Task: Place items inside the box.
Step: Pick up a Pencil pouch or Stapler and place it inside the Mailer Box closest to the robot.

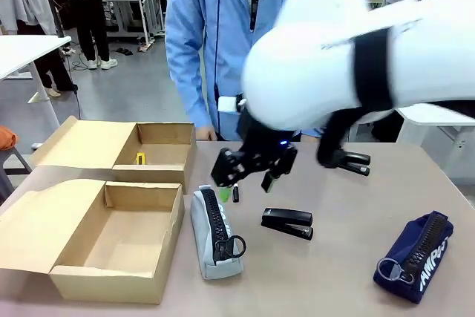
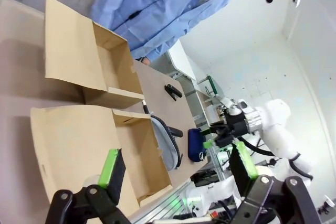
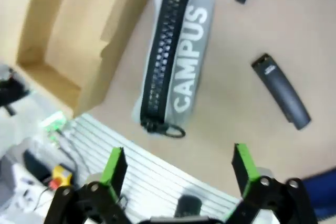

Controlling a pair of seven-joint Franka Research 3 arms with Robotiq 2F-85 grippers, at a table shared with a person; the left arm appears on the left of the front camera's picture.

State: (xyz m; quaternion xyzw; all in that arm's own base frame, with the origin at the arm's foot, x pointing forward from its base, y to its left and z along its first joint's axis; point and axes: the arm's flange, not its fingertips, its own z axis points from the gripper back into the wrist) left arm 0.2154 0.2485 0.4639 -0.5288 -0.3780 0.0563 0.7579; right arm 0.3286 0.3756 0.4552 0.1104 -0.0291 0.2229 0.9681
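While the right hand (image 1: pixel 247 188) hovers low over the bench (image 1: pixel 349 272) with its green-padded fingers (image 3: pixel 116 163) spread wide and nothing between them, the soft grey zip pencil case lettered "CAMPUS" (image 3: pixel 181 61) lies flat just ahead of it, and I judge it to be the next pick. Case sits just beside the right wall of the near open brown cardboard box (image 1: pixel 111 246), zip uppermost, pull ring toward the robot. Short black pen (image 1: pixel 236 194) lies just beyond the case's far end, well ahead of the hand. Flat black stapler (image 1: pixel 287 223) lies near on the right, second black stapler (image 1: pixel 349 159) farther back, navy zip pencil case (image 1: pixel 412 257) well apart toward the right edge. Yellow utility knife (image 1: pixel 140 158) already lies in the far open cardboard box (image 1: pixel 167 139); the near box shows a bare cardboard floor. Left hand (image 2: pixel 177 166) hangs open and unloaded, pointing nearly level, with both boxes in view from the robot's left. Person in a blue coat (image 1: pixel 200 35) stands at the far side. For a good grasp: shift the hand forward to the case's middle, keep the finger line across the narrow width — the wrist view suggests it is roughly so — and straddle the zip ridge before closing. Fabric will likely squash and sag, so close firmly, lift clear of the box wall, and steer off the pen.
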